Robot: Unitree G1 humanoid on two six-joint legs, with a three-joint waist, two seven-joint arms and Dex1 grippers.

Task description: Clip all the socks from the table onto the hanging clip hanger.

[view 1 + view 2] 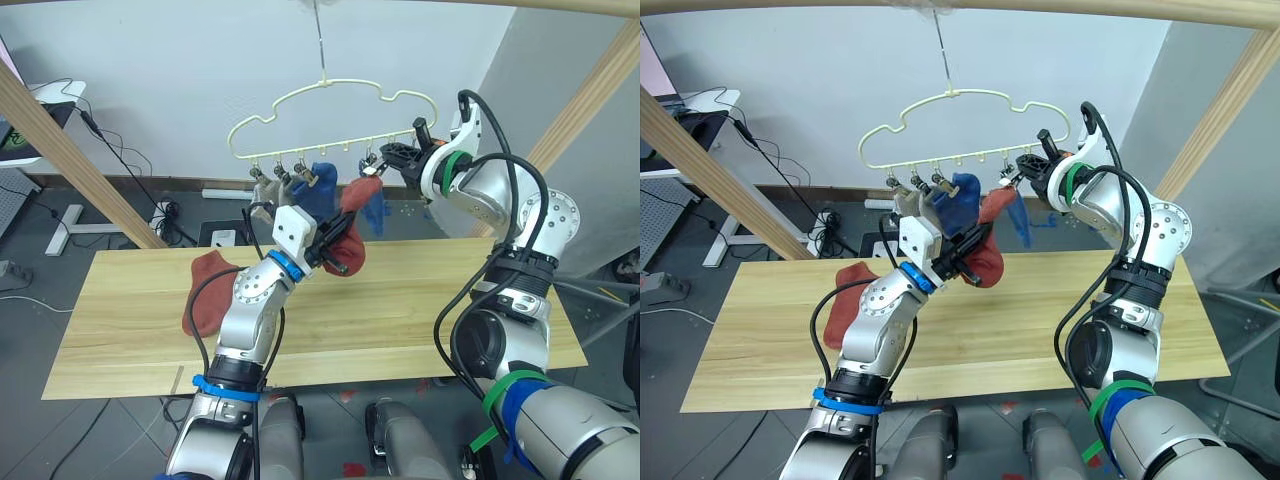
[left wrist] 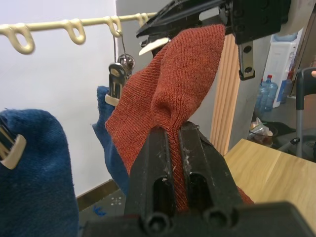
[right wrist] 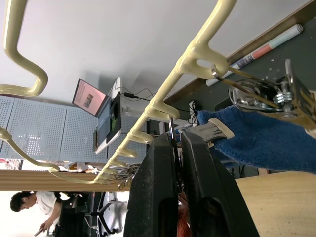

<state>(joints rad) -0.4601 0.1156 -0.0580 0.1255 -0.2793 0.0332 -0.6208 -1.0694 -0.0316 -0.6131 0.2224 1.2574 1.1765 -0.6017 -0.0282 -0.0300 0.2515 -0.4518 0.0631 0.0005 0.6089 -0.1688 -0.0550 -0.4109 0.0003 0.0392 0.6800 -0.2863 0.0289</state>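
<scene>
Left gripper (image 2: pixel 174 131) pinches rust-red sock (image 2: pixel 173 79); right gripper (image 3: pixel 177 140) squeezes a clip (image 1: pixel 371 168). Seat cuff fully before release.

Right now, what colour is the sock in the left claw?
Rust-red sock, pinched in the left claw; the left wrist view shows it best.

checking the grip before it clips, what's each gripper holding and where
Left gripper pinches the red sock at its lower part. Right gripper is shut on a clip of the hanger.

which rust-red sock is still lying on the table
The rust-red sock beside the left arm, lying flat on the table; the other red sock is held up at the clip hanger.
</scene>
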